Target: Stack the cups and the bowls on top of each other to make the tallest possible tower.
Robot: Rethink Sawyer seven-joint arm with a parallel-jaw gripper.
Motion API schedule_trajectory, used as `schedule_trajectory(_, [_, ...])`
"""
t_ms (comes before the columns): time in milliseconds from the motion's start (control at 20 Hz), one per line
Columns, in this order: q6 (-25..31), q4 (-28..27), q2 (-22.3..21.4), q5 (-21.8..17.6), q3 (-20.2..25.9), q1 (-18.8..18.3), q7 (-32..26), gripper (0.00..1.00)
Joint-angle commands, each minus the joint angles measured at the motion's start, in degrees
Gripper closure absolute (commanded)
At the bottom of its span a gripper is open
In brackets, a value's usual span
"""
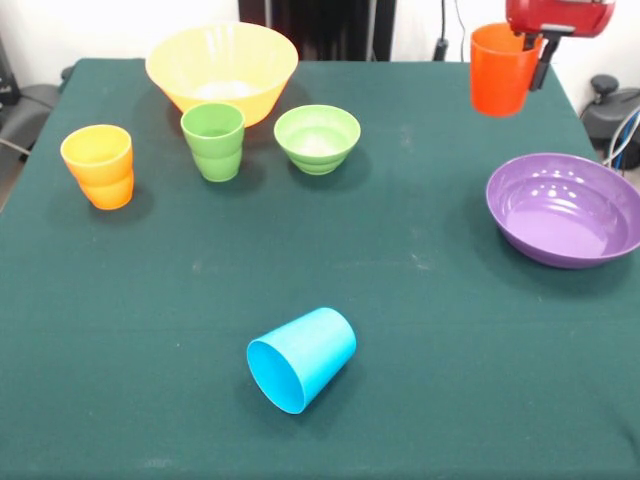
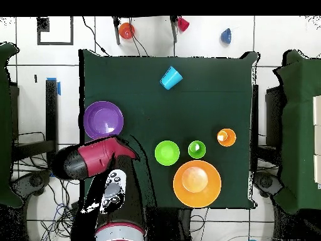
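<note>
Gripping an orange cup point(image 1: 499, 70), gripper point(image 1: 535, 45) fingers pinching its rim above the table point(image 1: 400, 300)

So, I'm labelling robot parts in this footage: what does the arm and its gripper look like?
The arm has glossy red shells with black joints, and a black-and-white patterned patch near its base in the overhead view. In the front view only the gripper end shows: a rounded red housing with a grey underside and a dark, narrow finger hanging from it. No loose cables are discernible on it.

Bright, even overhead light, soft shadows on the table point(image 1: 420, 330), glare spots in the purple bowl point(image 1: 566, 208)
</note>
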Motion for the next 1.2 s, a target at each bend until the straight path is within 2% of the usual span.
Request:
schedule_trajectory(50, [-3.41,-3.57,4.13,-0.28,3.58,2.23,4.92,1.0])
schedule_trajectory(150, [-4.17,-3.37,4.12,0.13,3.49,2.93,5.68,1.0])
schedule_trajectory(350, [-9.49,-4.29,6.77,0.24,3.21,3.83,7.15,1.0])
schedule_trajectory(550, [-11.21,-5.34,8.82,-0.03,1.33,5.27,7.59,1.0])
schedule_trajectory(750, [-11.01,-5.91,9.07,0.6,0.66,5.79,7.12,1.0])
schedule_trajectory(950, [-8.26,-6.03,7.87,1.59,1.09,4.97,5.85,1.0])
schedule_trajectory(1200, [-6.45,-10.59,9.81,1.76,1.47,4.47,4.05,1.0])
